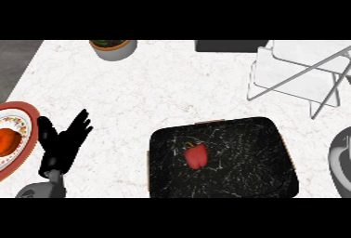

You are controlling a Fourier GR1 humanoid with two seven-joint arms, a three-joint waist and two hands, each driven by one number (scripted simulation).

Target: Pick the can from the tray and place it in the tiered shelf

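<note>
White marbled counter [158, 93] filling the head view. Black marble-patterned tray [226, 160] at five o'clock, carrying a red bell pepper [196, 155] where a can would be expected; no can visible. Left hand [63, 139] at nine o'clock, fingers straight and spread, holding nothing, well apart from the pepper. White tiered shelf [302, 74] at two o'clock. Patterned plate [17, 137] just left of the hand. Potted plant [113, 48] at eleven o'clock. Right hand out of view.
</note>
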